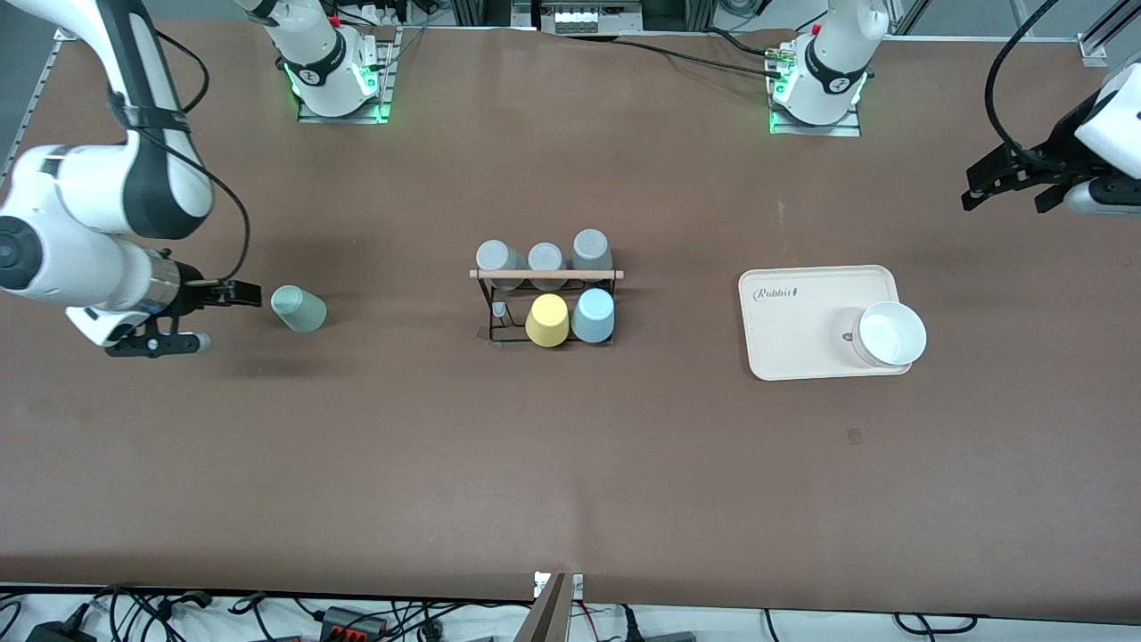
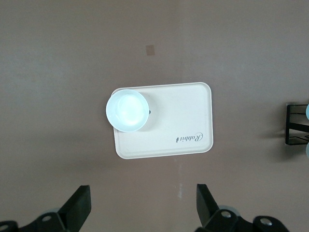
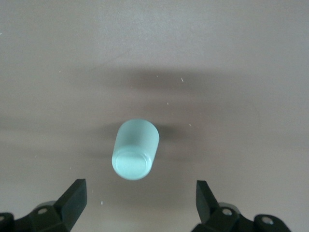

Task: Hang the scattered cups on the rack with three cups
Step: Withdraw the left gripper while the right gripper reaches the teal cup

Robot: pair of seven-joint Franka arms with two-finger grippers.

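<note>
Mint-green tumbler (image 1: 299, 308) stands upside down on the surface toward the right arm's end, well apart from the rack (image 1: 545, 299). Right gripper (image 1: 201, 316) sits beside it, jaws apart; it should straddle the tumbler squarely before closing. Left gripper (image 1: 1012, 183) waits, jaws apart.

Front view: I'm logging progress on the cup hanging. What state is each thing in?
mint green cup: on the table toward the right arm's end, off the rack.
light blue cup: on the rack.
yellow cup: on the rack, beside the blue one.
rack: upright, one peg bare.
three grey cups: on the rack.
white bowl: upright on the tray's corner.
right hand: open, by the mint cup.
left hand: open, waiting.
</note>
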